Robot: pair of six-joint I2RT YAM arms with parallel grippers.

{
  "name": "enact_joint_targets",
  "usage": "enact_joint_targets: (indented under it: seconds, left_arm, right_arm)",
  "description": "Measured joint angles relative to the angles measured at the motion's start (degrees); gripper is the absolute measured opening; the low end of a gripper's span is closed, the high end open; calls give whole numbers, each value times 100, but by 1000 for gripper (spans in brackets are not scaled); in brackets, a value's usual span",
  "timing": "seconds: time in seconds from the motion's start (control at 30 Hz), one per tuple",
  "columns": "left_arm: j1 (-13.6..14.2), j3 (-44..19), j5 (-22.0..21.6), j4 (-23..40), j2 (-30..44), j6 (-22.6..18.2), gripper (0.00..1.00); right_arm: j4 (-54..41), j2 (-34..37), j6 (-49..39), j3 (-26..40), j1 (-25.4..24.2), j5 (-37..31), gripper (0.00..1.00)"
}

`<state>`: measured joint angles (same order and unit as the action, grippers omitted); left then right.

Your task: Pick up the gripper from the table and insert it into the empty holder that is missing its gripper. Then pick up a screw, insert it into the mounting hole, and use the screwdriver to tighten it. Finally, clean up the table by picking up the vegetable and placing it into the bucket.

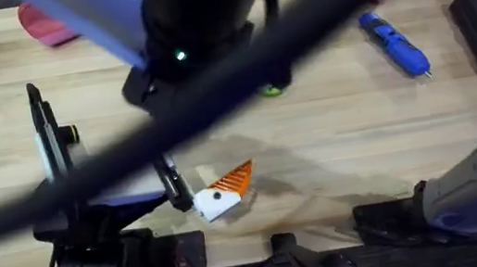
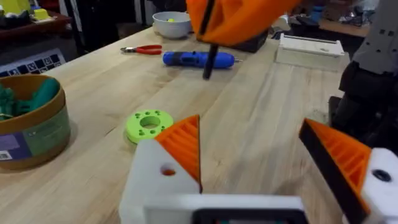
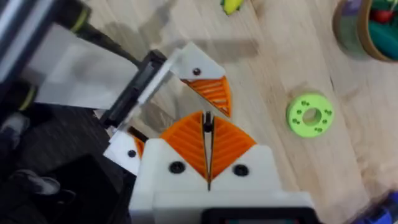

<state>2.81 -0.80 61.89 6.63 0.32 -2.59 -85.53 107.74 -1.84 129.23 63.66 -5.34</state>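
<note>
Over the pale wooden table, where the blue cylindrical electric screwdriver lies unused at the far right, the left end effector sits low and open, seemingly offering its white finger base's mounting hole to the right end effector, pinched closed on a thin dark piece.

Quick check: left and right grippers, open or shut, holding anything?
Left gripper: open, holding nothing.
Right gripper: shut on a thin black piece; what it is cannot be told.
</note>
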Motion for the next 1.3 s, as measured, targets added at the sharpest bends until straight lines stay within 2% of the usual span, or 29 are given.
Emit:
enact_joint_targets:
  seconds: [0.2, 1.3]
  left_arm:
    - [0, 0, 0, 0, -2, 0, 986]
    - [0, 0, 0, 0, 0, 0, 985]
  right_arm:
    - [187, 66, -270, 4, 148, 0, 4]
    - [388, 593, -681, 15, 148, -2, 4]
